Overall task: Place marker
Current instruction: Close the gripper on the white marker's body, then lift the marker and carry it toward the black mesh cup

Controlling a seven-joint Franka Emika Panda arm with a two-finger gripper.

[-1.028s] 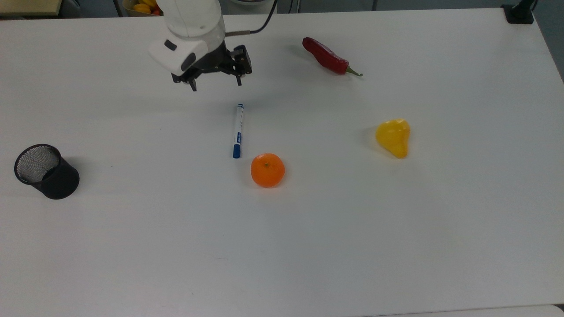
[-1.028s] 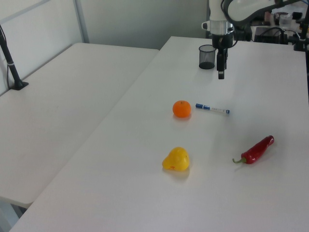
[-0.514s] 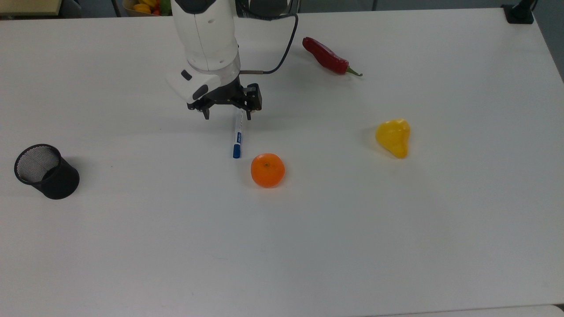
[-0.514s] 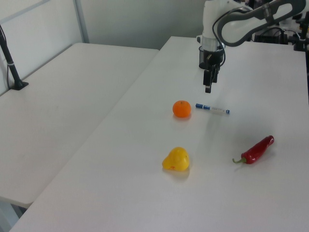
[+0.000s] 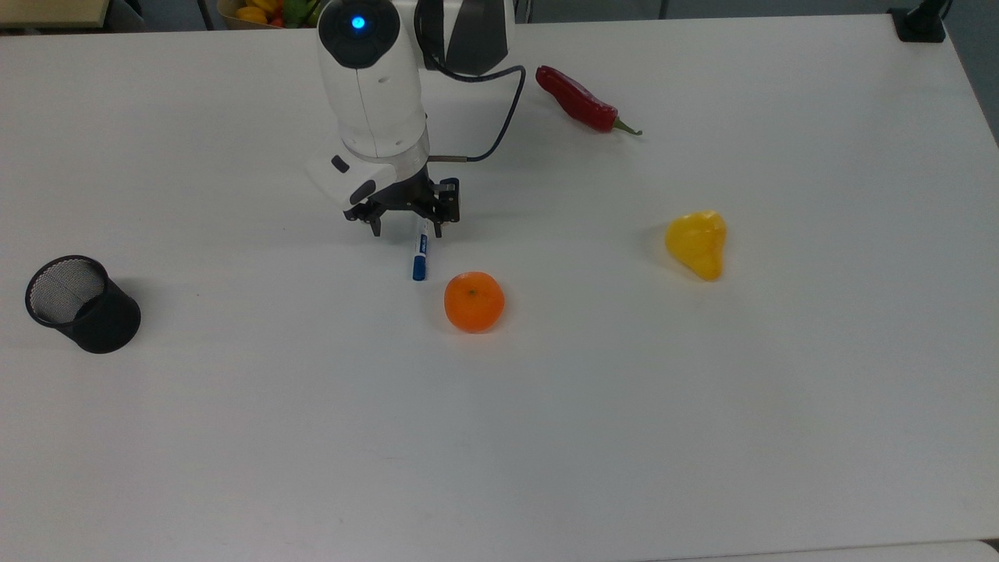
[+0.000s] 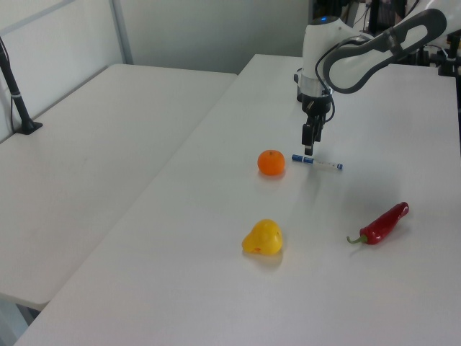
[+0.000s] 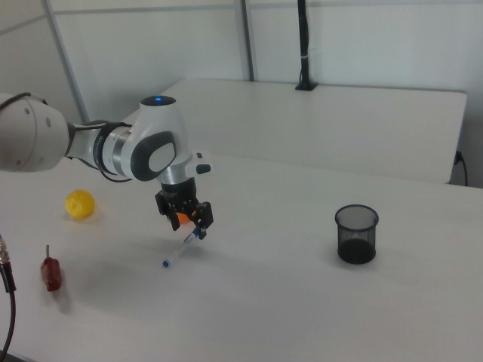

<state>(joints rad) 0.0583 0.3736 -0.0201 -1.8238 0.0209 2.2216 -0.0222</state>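
Lowering further, the open gripper is just above one white, blue-capped marker lying beside one orange

Top view: marker left of orange, hand above.

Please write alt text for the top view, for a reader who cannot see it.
A white robot arm's open gripper hangs over a blue-capped marker on a white table, with an orange, yellow pear, red chili and black mesh cup nearby.

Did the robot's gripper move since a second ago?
Yes. In the top view the gripper went from far above the marker down the picture, over its upper end, closer to the orange.
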